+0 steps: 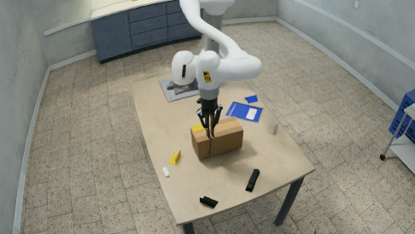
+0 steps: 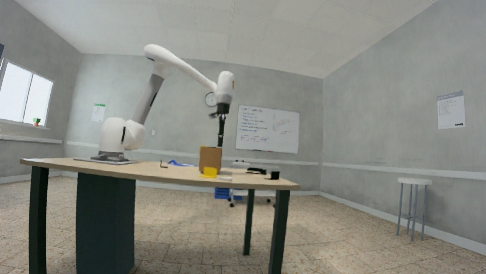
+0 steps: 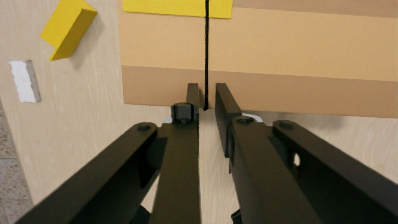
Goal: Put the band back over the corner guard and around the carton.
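Observation:
A brown carton (image 1: 218,137) stands on the table, also seen in the wrist view (image 3: 260,55) and in the exterior view (image 2: 210,159). A thin black band (image 3: 205,50) runs across its top and down its side (image 1: 210,145). A yellow corner guard (image 3: 177,7) (image 1: 197,128) lies on the carton's top corner, and the band crosses its edge. My gripper (image 3: 206,99) (image 1: 209,132) points straight down at the carton's top edge. Its fingers stand narrow, one on each side of the band, with a small gap. I see nothing gripped.
A loose yellow guard (image 1: 175,155) and a white block (image 1: 166,172) lie left of the carton. Two black parts (image 1: 252,180) (image 1: 208,201) lie near the front edge. A blue folder (image 1: 244,111) and a white cup (image 1: 272,127) are to the right.

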Robot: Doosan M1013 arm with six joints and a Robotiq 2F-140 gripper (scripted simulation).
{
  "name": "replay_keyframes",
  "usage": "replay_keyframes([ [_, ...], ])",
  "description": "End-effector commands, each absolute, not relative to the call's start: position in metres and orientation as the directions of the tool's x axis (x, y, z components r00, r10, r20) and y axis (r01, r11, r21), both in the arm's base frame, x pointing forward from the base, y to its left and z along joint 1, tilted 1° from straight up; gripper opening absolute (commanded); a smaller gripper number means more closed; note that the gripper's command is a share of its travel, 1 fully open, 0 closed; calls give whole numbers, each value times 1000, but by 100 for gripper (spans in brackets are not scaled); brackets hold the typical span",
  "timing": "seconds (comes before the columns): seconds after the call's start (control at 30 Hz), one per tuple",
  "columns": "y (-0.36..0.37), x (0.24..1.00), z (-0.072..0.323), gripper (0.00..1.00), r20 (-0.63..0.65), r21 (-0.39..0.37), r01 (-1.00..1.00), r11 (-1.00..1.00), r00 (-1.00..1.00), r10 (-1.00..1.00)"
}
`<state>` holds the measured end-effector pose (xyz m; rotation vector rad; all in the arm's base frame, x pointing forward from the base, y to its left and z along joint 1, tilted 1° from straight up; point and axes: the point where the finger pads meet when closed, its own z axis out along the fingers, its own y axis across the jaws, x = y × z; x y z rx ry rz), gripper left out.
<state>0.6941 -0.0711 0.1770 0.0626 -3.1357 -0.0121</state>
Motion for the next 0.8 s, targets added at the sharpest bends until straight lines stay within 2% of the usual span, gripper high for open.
replay_keyframes([
  [0.0, -71, 695, 177, 18, 3, 8, -40, 999, -999, -40],
  [0.77, -71, 695, 173, 18, 3, 8, -40, 999, -999, -40],
])
